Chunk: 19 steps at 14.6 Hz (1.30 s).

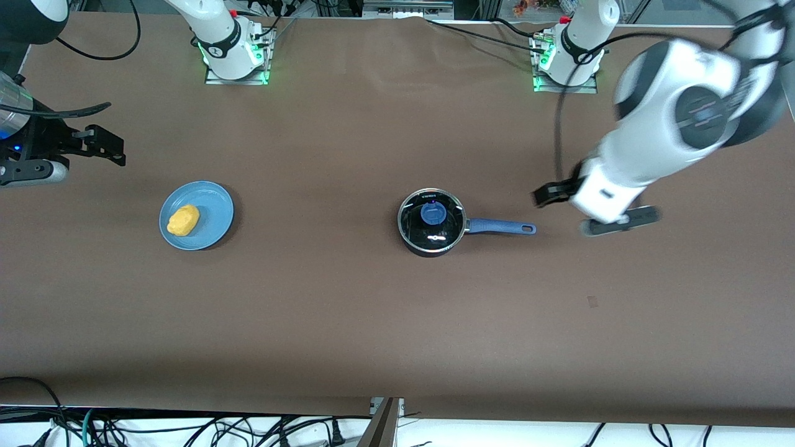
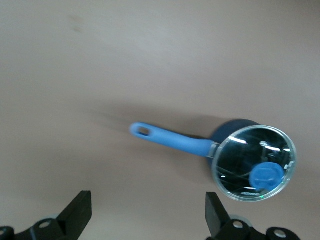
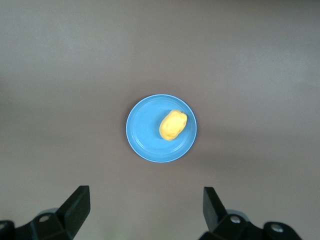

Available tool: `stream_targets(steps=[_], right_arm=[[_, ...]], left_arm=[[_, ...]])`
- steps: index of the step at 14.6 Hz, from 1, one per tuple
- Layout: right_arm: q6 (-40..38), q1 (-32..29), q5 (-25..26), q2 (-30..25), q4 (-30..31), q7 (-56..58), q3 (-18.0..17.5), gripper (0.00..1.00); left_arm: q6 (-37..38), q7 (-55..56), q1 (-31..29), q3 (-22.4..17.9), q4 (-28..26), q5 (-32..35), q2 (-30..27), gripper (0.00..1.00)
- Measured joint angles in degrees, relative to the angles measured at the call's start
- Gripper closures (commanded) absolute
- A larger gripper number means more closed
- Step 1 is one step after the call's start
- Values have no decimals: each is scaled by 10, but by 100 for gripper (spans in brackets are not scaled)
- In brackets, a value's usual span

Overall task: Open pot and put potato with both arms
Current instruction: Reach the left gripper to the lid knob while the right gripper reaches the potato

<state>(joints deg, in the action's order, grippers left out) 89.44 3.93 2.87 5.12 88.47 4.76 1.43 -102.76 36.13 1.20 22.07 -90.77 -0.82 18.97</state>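
Note:
The black pot (image 1: pixel 431 233) stands mid-table with its glass lid (image 1: pixel 433 217) on. The lid's blue knob (image 1: pixel 433 213) is up, and the blue handle (image 1: pixel 500 227) points toward the left arm's end. The yellow potato (image 1: pixel 183 220) lies on a light-blue plate (image 1: pixel 211 205) toward the right arm's end. My left gripper (image 1: pixel 585 210) is open and empty, up in the air just past the handle's tip. Its wrist view shows the pot (image 2: pixel 235 127), lid (image 2: pixel 240 160) and handle (image 2: pixel 170 140) ahead of the open gripper (image 2: pixel 148 212). My right gripper (image 1: pixel 68 158) is open and empty, over the table top at the right arm's end. Its wrist view (image 3: pixel 145 210) shows the potato (image 3: pixel 173 125) on the plate (image 3: pixel 145 132).
The brown table (image 1: pixel 348 323) is bare around the pot and the plate. The two arm bases (image 1: pixel 233 53) (image 1: pixel 565 59) stand along the edge farthest from the front camera. Cables (image 1: pixel 186 428) hang below the near edge.

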Motion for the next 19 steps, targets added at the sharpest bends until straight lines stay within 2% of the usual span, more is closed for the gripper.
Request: stream_targets(steps=[3, 6, 11, 16, 19], right_arm=[[3, -2, 0, 10, 0, 0, 2, 0], [4, -4, 0, 19, 0, -1, 4, 0], [4, -30, 0, 67, 1, -1, 7, 0], [6, -32, 0, 89, 1, -1, 7, 0], [13, -33, 0, 102, 1, -5, 7, 0]], left_arm=[[-20, 59, 51, 0, 44, 3, 73, 0], [-49, 110, 88, -1, 72, 39, 119, 0], [-137, 188, 128, -1, 75, 55, 156, 0], [-143, 274, 179, -2, 75, 134, 194, 0], [-143, 290, 193, -2, 75, 145, 208, 0]])
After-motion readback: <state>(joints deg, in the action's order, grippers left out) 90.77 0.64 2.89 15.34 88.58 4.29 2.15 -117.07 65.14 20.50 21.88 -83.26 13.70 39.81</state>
